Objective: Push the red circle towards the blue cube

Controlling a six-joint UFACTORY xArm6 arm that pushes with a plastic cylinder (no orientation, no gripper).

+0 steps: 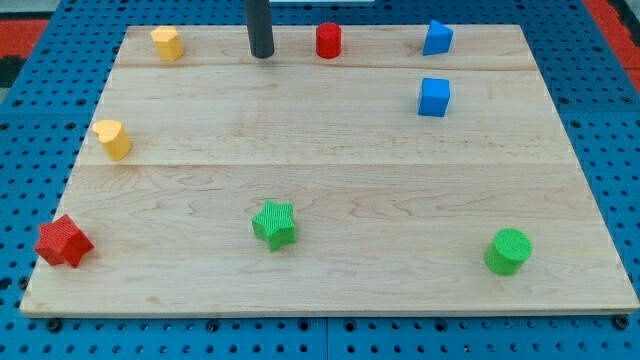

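Observation:
The red circle (328,41) stands near the board's top edge, a little right of centre. The blue cube (433,97) sits to its right and lower, in the upper right part of the board. My tip (262,55) rests on the board to the left of the red circle, apart from it by about a block's width. The rod rises straight out of the view's top.
A second blue block (437,38) sits at the top right, above the cube. A yellow block (167,44) is at the top left, a yellow heart (113,139) at the left edge, a red star (63,242) at the bottom left, a green star (274,224) and a green circle (508,250) below.

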